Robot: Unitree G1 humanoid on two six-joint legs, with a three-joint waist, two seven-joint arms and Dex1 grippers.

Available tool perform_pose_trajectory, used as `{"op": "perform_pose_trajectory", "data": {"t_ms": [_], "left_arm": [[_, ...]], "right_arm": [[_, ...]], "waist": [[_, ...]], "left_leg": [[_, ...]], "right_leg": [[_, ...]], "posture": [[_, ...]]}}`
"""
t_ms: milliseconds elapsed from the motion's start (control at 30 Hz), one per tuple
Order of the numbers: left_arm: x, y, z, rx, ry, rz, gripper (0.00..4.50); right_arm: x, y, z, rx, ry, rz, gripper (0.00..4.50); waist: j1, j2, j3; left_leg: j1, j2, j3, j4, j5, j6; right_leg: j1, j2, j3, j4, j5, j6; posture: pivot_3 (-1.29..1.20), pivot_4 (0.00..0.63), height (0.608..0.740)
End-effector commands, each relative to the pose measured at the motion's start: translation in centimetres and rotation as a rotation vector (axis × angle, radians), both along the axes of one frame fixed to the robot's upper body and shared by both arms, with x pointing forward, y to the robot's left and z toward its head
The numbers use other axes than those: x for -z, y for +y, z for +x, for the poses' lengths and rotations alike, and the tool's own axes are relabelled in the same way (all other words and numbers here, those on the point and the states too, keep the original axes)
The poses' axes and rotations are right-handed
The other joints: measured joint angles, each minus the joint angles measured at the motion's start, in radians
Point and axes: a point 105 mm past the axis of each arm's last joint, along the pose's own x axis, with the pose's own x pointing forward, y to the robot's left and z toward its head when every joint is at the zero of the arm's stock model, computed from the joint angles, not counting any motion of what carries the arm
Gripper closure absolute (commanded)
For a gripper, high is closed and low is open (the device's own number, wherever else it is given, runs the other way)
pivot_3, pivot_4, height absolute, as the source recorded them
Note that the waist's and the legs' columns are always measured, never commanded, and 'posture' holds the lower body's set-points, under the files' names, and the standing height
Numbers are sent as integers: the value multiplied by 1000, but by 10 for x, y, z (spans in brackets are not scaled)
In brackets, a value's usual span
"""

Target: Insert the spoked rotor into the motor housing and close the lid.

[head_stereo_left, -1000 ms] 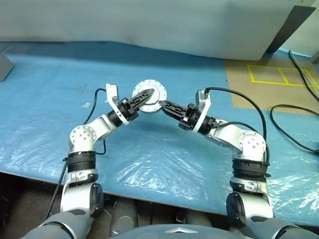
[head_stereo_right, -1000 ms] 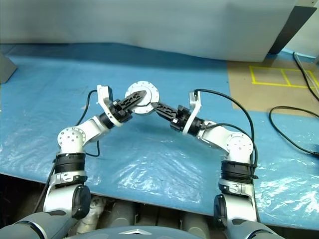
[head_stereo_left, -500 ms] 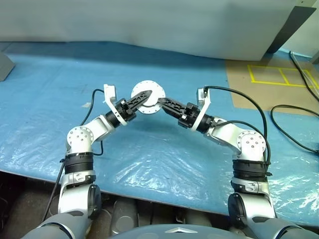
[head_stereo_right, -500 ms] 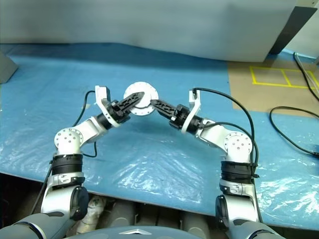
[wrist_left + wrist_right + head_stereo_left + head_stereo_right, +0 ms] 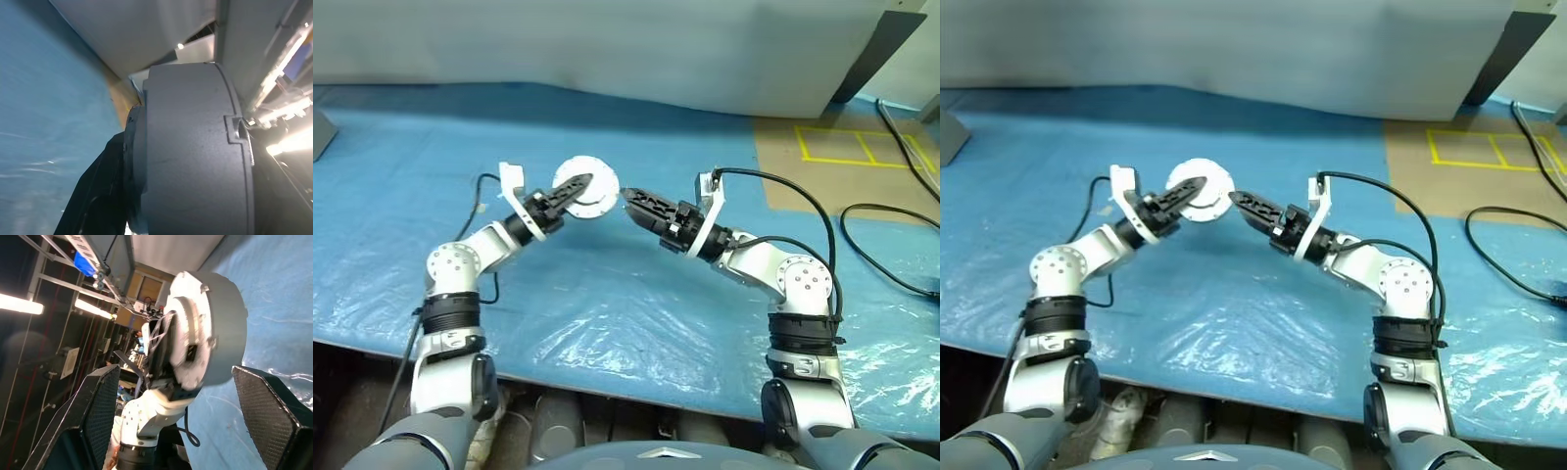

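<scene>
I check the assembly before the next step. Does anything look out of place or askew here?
Nothing stands out. The left gripper holds the closed motor housing in the air, its lid seated flush. The right gripper is open beside it.

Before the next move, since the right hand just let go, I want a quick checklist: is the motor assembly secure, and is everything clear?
1. Left hand shut on the motor housing: ok.
2. Right hand open, apart from the housing: ok.
3. Housing held above the blue sheet, not resting on it: ok.
4. Lid fully seated on the housing: cannot tell.
5. Spoked rotor inside: cannot tell, hidden.
</scene>
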Motion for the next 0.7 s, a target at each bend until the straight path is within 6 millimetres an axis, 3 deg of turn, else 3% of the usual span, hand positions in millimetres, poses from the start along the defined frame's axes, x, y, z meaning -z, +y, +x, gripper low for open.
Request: {"op": "perform_pose_trajectory", "data": {"t_ms": [33,200,333,500,700], "left_arm": [[-30,40,8,-141,-112,-13,2095],[-25,80,27,-330,-89,43,2095],[-3,113,42,-486,-15,97,2095],[22,134,49,-600,67,140,2095],[45,145,48,-662,128,207,2095]], "right_arm": [[-15,3,-5,-31,-53,36,654],[-15,4,-4,-38,-54,29,654],[-14,5,-3,-43,-52,22,654],[-13,6,-3,-49,-55,11,654],[-11,5,-2,-44,-54,-11,654]], "waist": [[3,0,0],[16,0,0],[16,-1,0],[13,-2,0],[13,-5,0]], "left_leg": [[0,0,0,0,0,0],[-3,-1,-1,0,0,0],[-3,0,-1,2,0,0],[-3,0,-2,2,0,0],[-5,0,-2,2,0,0]], "right_leg": [[0,0,0,0,0,0],[0,-1,-1,-1,0,0],[0,-1,-1,-1,1,1],[0,-1,-1,-1,1,1],[0,-1,-3,-1,1,1]], "posture": [[0,150,740],[0,150,740],[0,150,740],[0,150,740],[0,150,740]]}}
